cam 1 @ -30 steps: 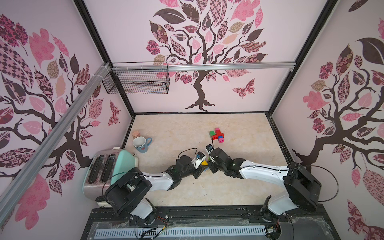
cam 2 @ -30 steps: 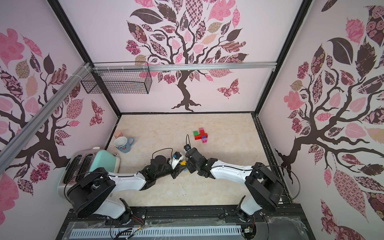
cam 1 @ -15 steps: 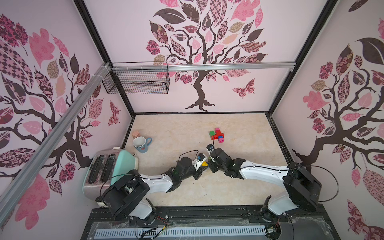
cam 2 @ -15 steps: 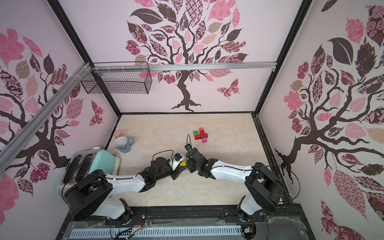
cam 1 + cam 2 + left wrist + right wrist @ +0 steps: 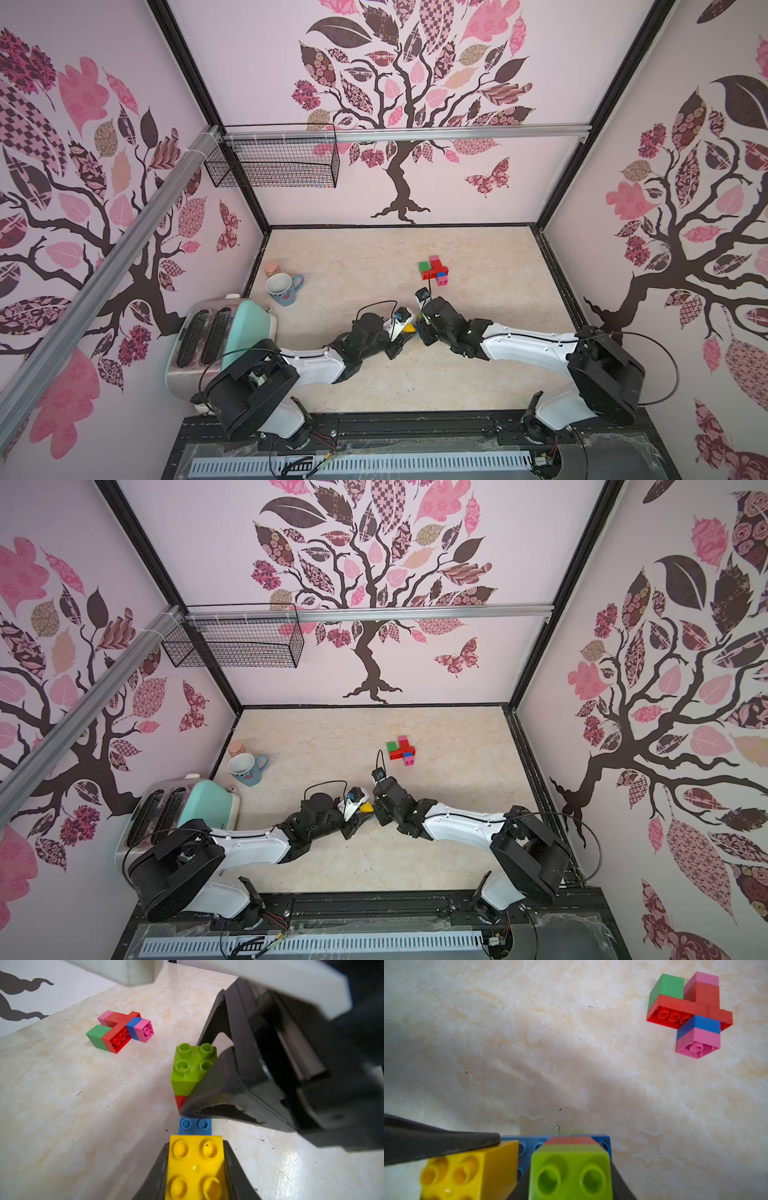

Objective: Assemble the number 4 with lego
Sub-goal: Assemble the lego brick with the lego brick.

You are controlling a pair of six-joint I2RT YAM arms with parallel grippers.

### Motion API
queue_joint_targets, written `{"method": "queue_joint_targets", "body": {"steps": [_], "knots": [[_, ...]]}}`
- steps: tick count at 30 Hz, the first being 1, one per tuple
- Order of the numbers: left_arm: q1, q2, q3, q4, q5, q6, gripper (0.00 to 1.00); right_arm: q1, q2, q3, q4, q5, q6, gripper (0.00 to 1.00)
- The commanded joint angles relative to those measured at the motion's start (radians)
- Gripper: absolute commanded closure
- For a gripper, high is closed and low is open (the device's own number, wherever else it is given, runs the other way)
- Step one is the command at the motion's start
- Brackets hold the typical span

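Left tool [image 5: 195,1144] holds yellow brick [image 5: 195,1167], right tool [image 5: 571,1167] seemingly lime brick [image 5: 571,1178].

Slight shift of left arm [image 5: 316,368]

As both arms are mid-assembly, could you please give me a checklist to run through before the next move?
1. The left gripper clamps the yellow brick: ok.
2. The right gripper clamps the lime brick: ok.
3. The lime brick sits on the red brick: ok.
4. The yellow brick is pressed onto the blue brick: cannot tell.
5. The brick cluster lies apart from both grippers: ok.
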State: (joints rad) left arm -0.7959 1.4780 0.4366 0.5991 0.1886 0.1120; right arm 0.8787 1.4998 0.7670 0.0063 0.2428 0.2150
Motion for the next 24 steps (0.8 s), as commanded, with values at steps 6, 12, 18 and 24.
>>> {"method": "queue_joint_targets", "body": {"steps": [6,12,18,24], "knots": [[0.006,0.118,-0.019,-0.025,0.075,0.06,1.0,-0.002,0.06,-0.068,-0.172,-0.063,0.051,1.0],[0.01,0.086,-0.044,-0.065,0.027,0.049,1.0,-0.002,0.06,-0.067,-0.174,-0.069,0.051,1.0],[0.011,0.103,-0.016,-0.114,0.023,0.043,1.0,-0.002,0.072,-0.066,-0.173,-0.079,0.049,1.0],[0.013,0.117,-0.012,-0.117,0.022,0.014,1.0,-0.001,0.077,-0.067,-0.169,-0.086,0.048,1.0]]}}
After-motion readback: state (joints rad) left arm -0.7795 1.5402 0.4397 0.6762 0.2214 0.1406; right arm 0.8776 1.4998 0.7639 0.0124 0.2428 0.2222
